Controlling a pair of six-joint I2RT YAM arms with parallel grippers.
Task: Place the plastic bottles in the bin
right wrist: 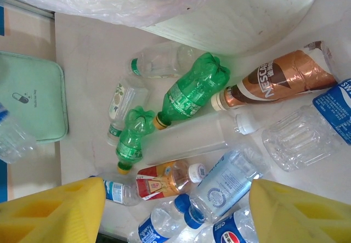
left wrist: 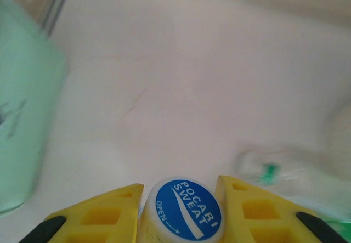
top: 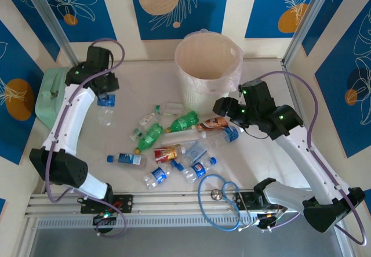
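1. The Pocari Sweat bottle [top: 105, 111] is at the left side of the table [top: 139, 83], just beside the mint-green case [top: 49, 94] and well apart from the bin [top: 197, 91].
2. Your left gripper [left wrist: 180, 191] is closed on the top of this bottle. The yellow fingers [left wrist: 109, 213] press on both sides of the blue cap [left wrist: 185, 210].
3. The cap faces straight into the left wrist camera, so the long axis of the bottle runs away from the gripper, down toward the table. Its base is clear of the table.
4. Between this bottle and the bin there is bare table along the far wall. On the other side, the case closes the way to the left.
5. The bin stands at the middle of the far edge, mouth upward, with a clear bag folded over its rim.
6. The other bottles [top: 174, 147] lie on their sides in a heap just in front of the bin. The two green bottles [top: 184, 120] lie diagonally, yellow caps toward the near left. The Nescafe bottle [top: 213, 123] lies near the foot of the bin.
7. Your right gripper [right wrist: 176, 187] hovers over the right end of the heap. Its fingers are wide apart and hold nothing.
8. A blue stethoscope [top: 220, 194] lies at the near edge, between the arm bases.
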